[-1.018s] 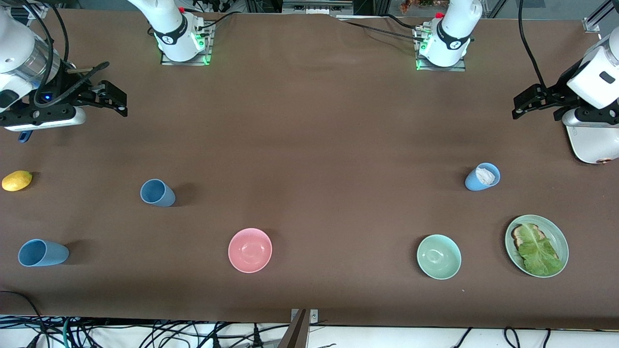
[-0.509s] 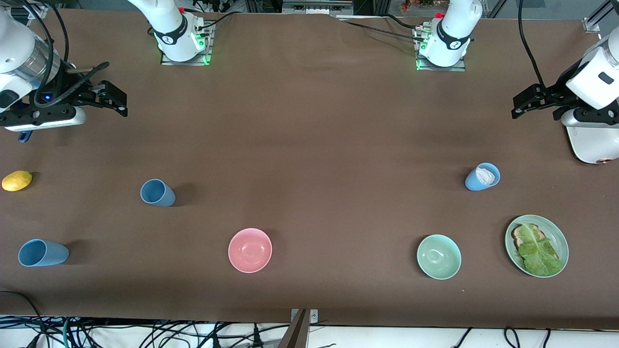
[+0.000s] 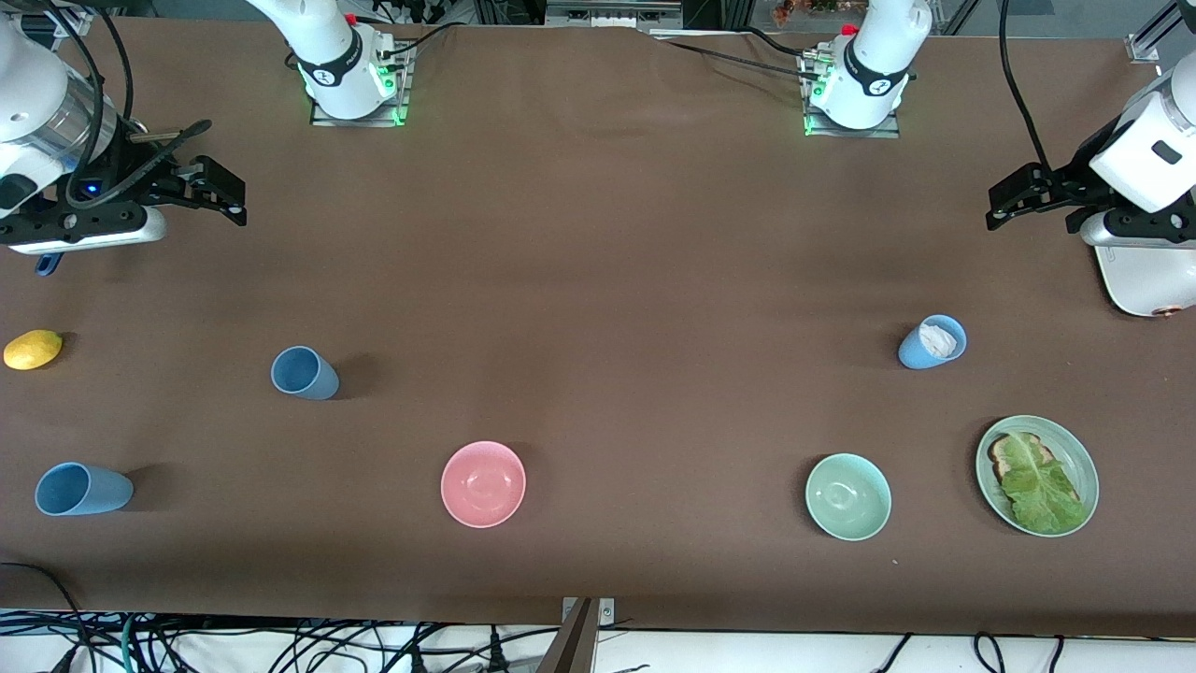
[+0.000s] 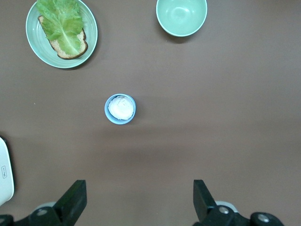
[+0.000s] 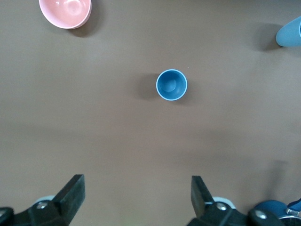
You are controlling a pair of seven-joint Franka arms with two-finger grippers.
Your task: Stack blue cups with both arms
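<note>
Both grippers were up in the air, holding nothing. Left gripper (image 3: 1032, 196) hung over bare brown surface (image 3: 598, 280) at the left arm's end, fingers (image 4: 73, 200) spread wide — the cup with white stuff inside (image 3: 932, 342) stood upright on the surface, well apart from those fingers and roughly centred between them in the left wrist view (image 4: 120, 108). Green bowl (image 3: 847, 496) and the plate with lettuce on toast (image 3: 1037, 475) sat nearer the front camera than that cup.

Right gripper (image 3: 210, 192) hung over the right arm's end, fingers (image 5: 70, 193) also wide open. Darker blue cup (image 3: 304, 373) was upright, well clear of the fingers, in line with the gap between them in the right wrist view (image 5: 171, 84). Lighter blue cup (image 3: 82, 489) stood nearer the front camera, toward the surface edge. Pink bowl (image 3: 483, 483) sat near the middle — lemon (image 3: 33, 349) at the edge, near the right gripper.
</note>
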